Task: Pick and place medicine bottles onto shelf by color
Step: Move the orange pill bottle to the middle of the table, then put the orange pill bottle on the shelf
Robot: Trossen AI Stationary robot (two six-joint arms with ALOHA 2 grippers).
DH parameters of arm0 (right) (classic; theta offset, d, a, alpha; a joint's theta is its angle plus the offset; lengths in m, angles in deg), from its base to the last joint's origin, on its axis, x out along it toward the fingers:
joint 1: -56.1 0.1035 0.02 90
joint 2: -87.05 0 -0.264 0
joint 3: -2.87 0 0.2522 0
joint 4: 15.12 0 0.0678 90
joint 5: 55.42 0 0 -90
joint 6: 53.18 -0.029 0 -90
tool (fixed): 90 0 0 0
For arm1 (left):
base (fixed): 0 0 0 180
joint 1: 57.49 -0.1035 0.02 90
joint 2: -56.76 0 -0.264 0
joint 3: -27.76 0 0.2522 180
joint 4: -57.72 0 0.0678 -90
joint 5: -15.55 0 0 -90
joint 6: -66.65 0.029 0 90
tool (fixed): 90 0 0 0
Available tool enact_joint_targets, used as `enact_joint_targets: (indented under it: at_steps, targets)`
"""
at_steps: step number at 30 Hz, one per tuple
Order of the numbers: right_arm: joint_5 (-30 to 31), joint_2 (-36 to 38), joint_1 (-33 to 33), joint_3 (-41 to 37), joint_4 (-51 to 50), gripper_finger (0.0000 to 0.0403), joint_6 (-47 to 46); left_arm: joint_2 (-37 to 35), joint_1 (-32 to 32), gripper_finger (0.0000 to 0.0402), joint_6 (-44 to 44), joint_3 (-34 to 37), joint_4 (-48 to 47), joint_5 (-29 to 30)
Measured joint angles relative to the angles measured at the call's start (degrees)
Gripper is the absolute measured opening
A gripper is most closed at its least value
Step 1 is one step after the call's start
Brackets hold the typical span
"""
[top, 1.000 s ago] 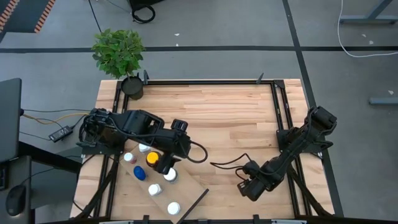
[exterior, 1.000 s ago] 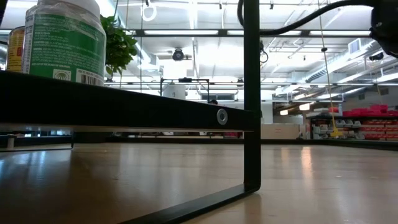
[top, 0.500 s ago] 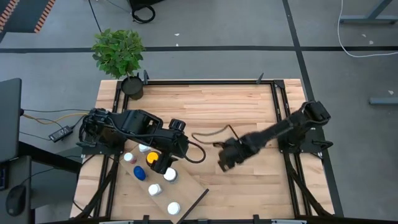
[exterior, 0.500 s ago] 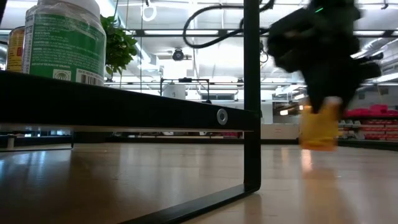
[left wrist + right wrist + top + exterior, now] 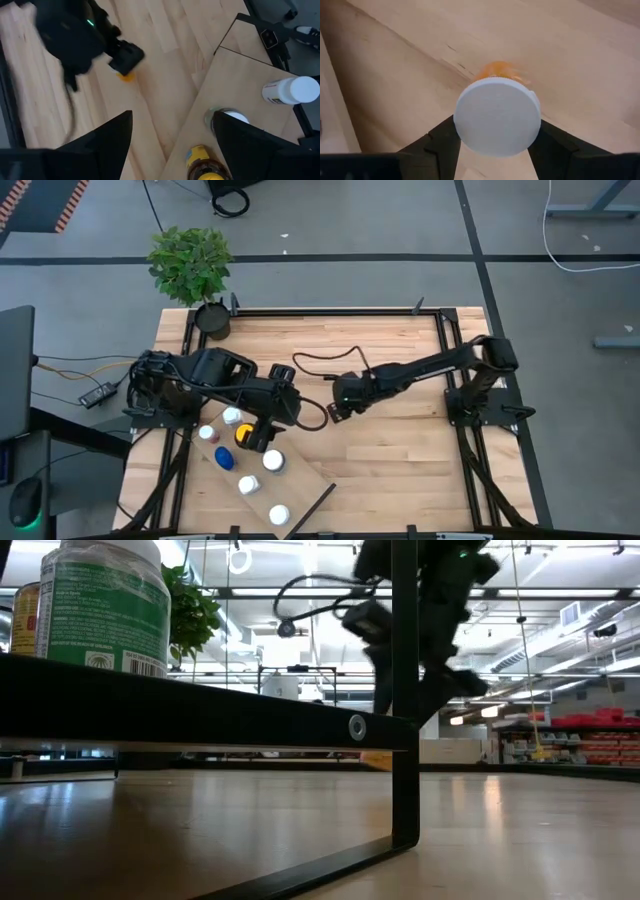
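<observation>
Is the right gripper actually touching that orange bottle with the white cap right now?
Touching. The right wrist view shows the right gripper with both fingers pressed against the white cap of the orange bottle, no gap on either side.

Bottles (image 5: 247, 458) on shelf (image 5: 305, 498), table's (image 5: 400, 460) left

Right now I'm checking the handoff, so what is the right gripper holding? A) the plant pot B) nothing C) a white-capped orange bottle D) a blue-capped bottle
C: the right gripper has its fingers clamped on a white-capped orange bottle above the table.
</observation>
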Motion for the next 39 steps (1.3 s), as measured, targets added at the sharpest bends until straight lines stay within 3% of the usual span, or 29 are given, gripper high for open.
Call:
enact_joint_targets:
  at_steps: [4,10,20,28,39]
  targets:
    - [-1.69,-6.42,0.57,7.76,-3.57,0.0205,5.7,-0.34,-0.82,0.0281,0.21,-0.02,-0.02,0.0]
    - [0.73,-15.61,0.15,22.73,-17.82,0.0207,15.26,-1.85,-2.16,0.0281,-0.26,-0.04,-0.04,0.0]
    - [-2.19,-25.88,-0.83,37.23,-20.86,0.0207,18.29,-3.16,-3.13,0.0281,-2.62,-0.04,-0.04,0.2]
    - [-2.07,-27.55,-0.68,39.64,-22.5,0.0214,17.17,-3.14,-3.06,0.0281,-3.01,-0.03,-0.04,0.17]
    - [-1.66,-27.53,0.46,40.06,-23.24,0.0298,15.66,-3.14,-3.06,0.0281,-3.06,-0.04,-0.03,0.17]
